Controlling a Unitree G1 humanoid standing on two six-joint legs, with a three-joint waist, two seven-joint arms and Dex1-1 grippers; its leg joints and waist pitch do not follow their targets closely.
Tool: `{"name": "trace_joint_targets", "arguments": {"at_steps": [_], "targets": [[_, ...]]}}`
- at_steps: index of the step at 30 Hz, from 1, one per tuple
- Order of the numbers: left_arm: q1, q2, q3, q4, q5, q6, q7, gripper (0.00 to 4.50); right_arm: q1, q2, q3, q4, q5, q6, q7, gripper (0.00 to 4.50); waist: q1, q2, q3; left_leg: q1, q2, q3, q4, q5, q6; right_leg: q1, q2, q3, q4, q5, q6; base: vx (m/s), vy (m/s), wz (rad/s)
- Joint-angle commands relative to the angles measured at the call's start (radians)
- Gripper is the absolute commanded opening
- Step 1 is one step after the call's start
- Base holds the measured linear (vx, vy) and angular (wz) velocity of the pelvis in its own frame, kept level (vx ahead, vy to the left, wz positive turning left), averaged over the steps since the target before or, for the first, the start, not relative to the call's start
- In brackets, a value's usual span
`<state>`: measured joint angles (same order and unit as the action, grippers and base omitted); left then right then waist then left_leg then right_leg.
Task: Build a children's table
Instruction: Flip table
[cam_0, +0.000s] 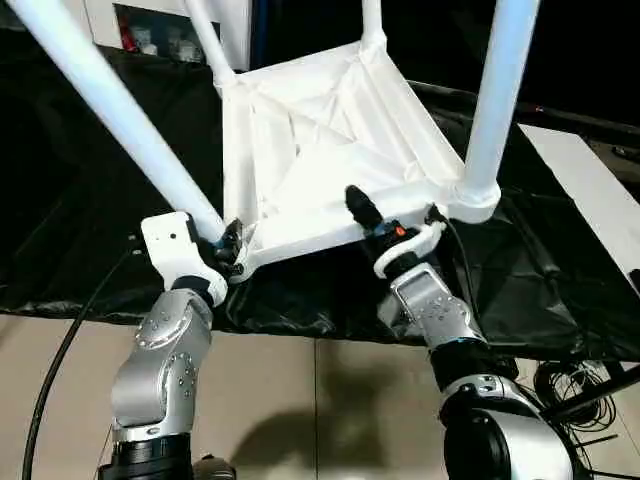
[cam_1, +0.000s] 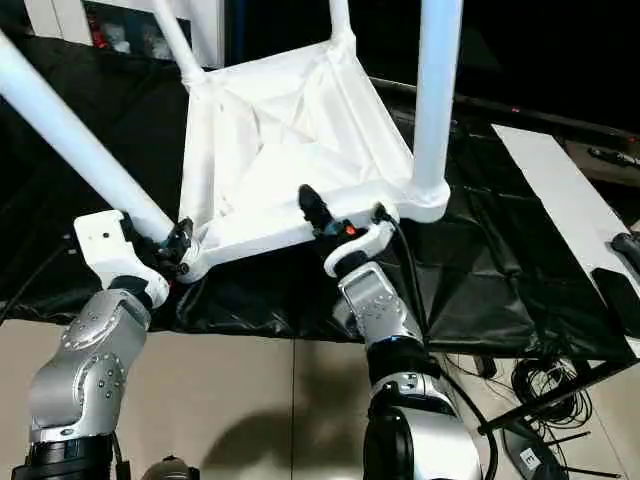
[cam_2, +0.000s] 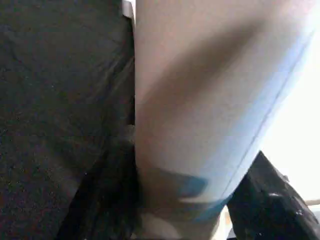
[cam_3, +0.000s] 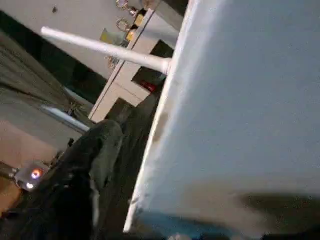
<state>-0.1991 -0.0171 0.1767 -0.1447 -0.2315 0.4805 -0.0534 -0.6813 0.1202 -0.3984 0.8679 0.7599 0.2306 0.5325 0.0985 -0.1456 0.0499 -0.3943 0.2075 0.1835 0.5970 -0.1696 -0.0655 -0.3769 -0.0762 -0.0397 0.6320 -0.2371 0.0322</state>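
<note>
The white tabletop (cam_0: 330, 140) lies upside down and tilted, ribbed underside toward me, over a black cloth. All of its corner sockets hold white tube legs: near left (cam_0: 110, 100), near right (cam_0: 497, 100), far left (cam_0: 207, 40), far right (cam_0: 372, 20). My left gripper (cam_0: 228, 245) is shut on the near left leg just above its socket; in the left wrist view that leg (cam_2: 200, 100) runs between dark fingers (cam_2: 265, 200). My right gripper (cam_0: 360, 208) is shut on the tabletop's near rim (cam_3: 240, 100), one black finger showing over the rim.
The black cloth (cam_0: 80, 230) covers the work surface, its front edge hanging over a tan floor. A white cabinet (cam_0: 150, 25) stands at the back left. A white board (cam_0: 590, 180) lies at the right; cables (cam_1: 550, 385) and a phone (cam_1: 615, 290) lie low right.
</note>
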Motion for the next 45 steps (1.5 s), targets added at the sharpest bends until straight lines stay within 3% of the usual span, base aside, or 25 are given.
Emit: {"name": "trace_joint_targets", "arguments": {"at_steps": [1, 2, 3, 8, 9, 11, 12, 14, 17, 18, 20, 23, 26, 28, 29, 30, 34, 38, 39, 45], "targets": [[0.010, -0.013, -0.032, -0.010, -0.023, 0.023, -0.041, 2.11, -0.037, -0.008, -0.028, -0.005, 0.033, -0.013, -0.001, 3.59, 0.001, 0.028, -0.067, 0.036, 0.028, -0.006, -0.064, -0.012, -0.007, 0.035, -0.048, 0.027, -0.048, 0.192, -0.171, 0.000, 0.000, 0.00], [0.010, -0.010, -0.033, -0.011, -0.023, 0.025, -0.043, 2.11, -0.037, -0.008, -0.030, -0.002, 0.035, -0.013, -0.001, 3.46, 0.001, 0.038, -0.068, 0.036, 0.027, -0.007, -0.065, -0.026, -0.014, 0.036, -0.048, 0.026, -0.049, 0.204, -0.175, 0.000, 0.000, 0.00], [0.010, 0.006, -0.038, -0.015, -0.023, 0.034, -0.052, 2.11, -0.035, -0.007, -0.036, 0.012, 0.033, -0.017, 0.001, 3.34, 0.007, 0.056, -0.069, 0.035, 0.026, -0.010, -0.066, -0.034, -0.024, 0.037, -0.050, 0.025, -0.044, 0.205, -0.180, 0.000, 0.000, 0.00], [0.007, 0.031, -0.042, -0.020, -0.027, 0.050, -0.065, 2.11, -0.037, -0.001, -0.046, 0.035, 0.019, -0.029, 0.003, 2.91, 0.011, 0.061, -0.068, 0.033, 0.026, -0.008, -0.066, -0.056, -0.030, 0.039, -0.050, 0.026, -0.044, 0.202, -0.207, 0.000, 0.000, 0.00], [0.001, 0.049, -0.044, -0.023, -0.031, 0.061, -0.073, 2.11, -0.037, 0.008, -0.055, 0.040, 0.025, -0.037, 0.005, 2.85, 0.016, 0.089, -0.068, 0.032, 0.024, -0.012, -0.066, -0.054, -0.033, 0.039, -0.053, 0.025, -0.041, 0.215, -0.215, 0.000, 0.000, 0.00], [-0.006, 0.068, -0.042, -0.026, -0.032, 0.075, -0.085, 2.11, -0.038, 0.020, -0.062, 0.044, 0.032, -0.048, 0.010, 2.72, 0.017, 0.084, -0.069, 0.029, 0.022, -0.009, -0.062, -0.035, -0.021, 0.040, -0.050, 0.025, -0.038, 0.252, -0.232, 0.000, 0.000, 0.00], [-0.008, 0.073, -0.040, -0.026, -0.032, 0.078, -0.087, 2.11, -0.039, 0.023, -0.065, 0.047, 0.035, -0.052, 0.009, 2.64, 0.020, 0.095, -0.069, 0.029, 0.021, -0.010, -0.062, -0.032, -0.018, 0.040, -0.052, 0.024, -0.036, 0.255, -0.239, 0.000, 0.000, 0.00], [-0.012, 0.085, -0.040, -0.026, -0.027, 0.085, -0.095, 2.10, -0.039, 0.030, -0.069, 0.052, 0.040, -0.061, 0.011, 2.44, 0.021, 0.095, -0.069, 0.027, 0.020, -0.008, -0.061, -0.032, -0.003, 0.041, -0.052, 0.025, -0.038, 0.256, -0.249, 0.000, 0.000, 0.00], [-0.020, 0.109, -0.035, -0.024, -0.019, 0.099, -0.099, 2.09, -0.046, 0.040, -0.074, 0.057, 0.042, -0.074, 0.017, 2.22, 0.026, 0.115, -0.069, 0.026, 0.022, -0.010, -0.060, -0.041, 0.006, 0.038, -0.054, 0.024, -0.036, 0.240, -0.261, 0.000, 0.000, 0.00], [-0.021, 0.112, -0.027, -0.020, -0.035, 0.099, -0.112, 2.09, -0.048, 0.043, -0.076, 0.057, 0.042, -0.077, 0.017, 2.15, 0.025, 0.114, -0.068, 0.025, 0.022, -0.010, -0.060, -0.043, 0.006, 0.038, -0.053, 0.024, -0.036, 0.238, -0.262, 0.000, 0.000, 0.00], [-0.021, 0.133, -0.020, -0.022, -0.052, 0.115, -0.128, 2.79, -0.056, 0.046, -0.080, 0.056, 0.038, -0.086, 0.020, 2.08, 0.028, 0.123, -0.068, 0.024, 0.021, -0.011, -0.060, -0.048, 0.004, 0.037, -0.054, 0.023, -0.035, 0.228, -0.268, 0.000, 0.000, 0.00], [-0.014, 0.161, -0.014, -0.030, -0.050, 0.129, -0.143, 2.82, -0.063, 0.044, -0.083, 0.050, 0.036, -0.097, 0.016, 2.06, 0.028, 0.127, -0.069, 0.026, 0.021, -0.011, -0.060, -0.063, -0.004, 0.035, -0.053, 0.023, -0.036, 0.214, -0.271, 0.000, 0.000, 0.00], [0.005, 0.191, -0.005, -0.038, -0.049, 0.139, -0.164, 3.21, -0.072, 0.039, -0.089, 0.044, 0.034, -0.114, 0.004, 2.04, 0.031, 0.129, -0.067, 0.025, 0.021, -0.010, -0.061, -0.069, -0.002, 0.035, -0.054, 0.023, -0.036, 0.199, -0.272, 0.000, 0.000, 0.00], [0.056, 0.234, -0.002, -0.061, -0.043, 0.142, -0.197, 3.27, -0.081, 0.029, -0.095, 0.023, 0.036, -0.132, -0.015, 2.04, 0.033, 0.130, -0.068, 0.024, 0.022, -0.010, -0.060, -0.062, 0.005, 0.035, -0.054, 0.023, -0.035, 0.197, -0.271, 0.000, 0.000, 0.00], [0.099, 0.265, -0.007, -0.080, -0.034, 0.144, -0.219, 3.40, -0.087, 0.017, -0.096, 0.009, 0.037, -0.139, -0.022, 2.04, 0.033, 0.144, -0.068, 0.023, 0.021, -0.011, -0.059, -0.061, 0.006, 0.032, -0.055, 0.023, -0.034, 0.188, -0.268, 0.000, 0.000, 0.00], [0.127, 0.283, -0.015, -0.096, -0.024, 0.147, -0.225, 3.55, -0.089, 0.008, -0.091, -0.002, 0.027, -0.147, -0.025, 2.04, 0.029, 0.138, -0.068, 0.022, 0.021, -0.010, -0.059, -0.064, 0.010, 0.033, -0.052, 0.023, -0.036, 0.180, -0.265, 0.000, 0.000, 0.00], [0.215, 0.323, -0.048, -0.166, -0.005, 0.136, -0.250, 3.88, -0.094, -0.016, -0.076, -0.039, -0.006, -0.169, -0.040, 2.00, 0.031, 0.144, -0.069, 0.023, 0.022, -0.008, -0.057, -0.054, 0.022, 0.027, -0.049, 0.023, -0.036, 0.172, -0.252, 0.000, 0.000, 0.00], [0.240, 0.354, -0.124, -0.233, 0.053, 0.038, -0.274, 4.15, -0.081, -0.052, -0.025, -0.099, -0.102, -0.217, -0.102, 2.00, 0.044, 0.144, -0.065, 0.028, 0.025, -0.007, -0.061, -0.089, 0.002, 0.019, -0.047, 0.023, -0.041, 0.112, -0.230, 0.000, 0.000, 0.00], [0.240, 0.354, -0.124, -0.233, 0.053, 0.038, -0.274, 4.21, -0.081, -0.052, -0.025, -0.099, -0.102, -0.217, -0.102, 2.00, 0.042, 0.138, -0.064, 0.026, 0.025, -0.007, -0.063, -0.089, 0.000, 0.021, -0.047, 0.024, -0.042, 0.105, -0.226, 0.000, 0.000, 0.00], [0.143, 0.409, -0.188, -0.283, 0.116, -0.061, -0.307, 4.50, -0.053, -0.113, 0.063, -0.236, -0.266, -0.237, -0.254, 2.00, 0.040, 0.137, -0.062, 0.031, 0.021, -0.006, -0.068, -0.139, -0.035, 0.017, -0.048, 0.028, -0.049, 0.021, -0.179, 0.000, 0.000, 0.00]]}}
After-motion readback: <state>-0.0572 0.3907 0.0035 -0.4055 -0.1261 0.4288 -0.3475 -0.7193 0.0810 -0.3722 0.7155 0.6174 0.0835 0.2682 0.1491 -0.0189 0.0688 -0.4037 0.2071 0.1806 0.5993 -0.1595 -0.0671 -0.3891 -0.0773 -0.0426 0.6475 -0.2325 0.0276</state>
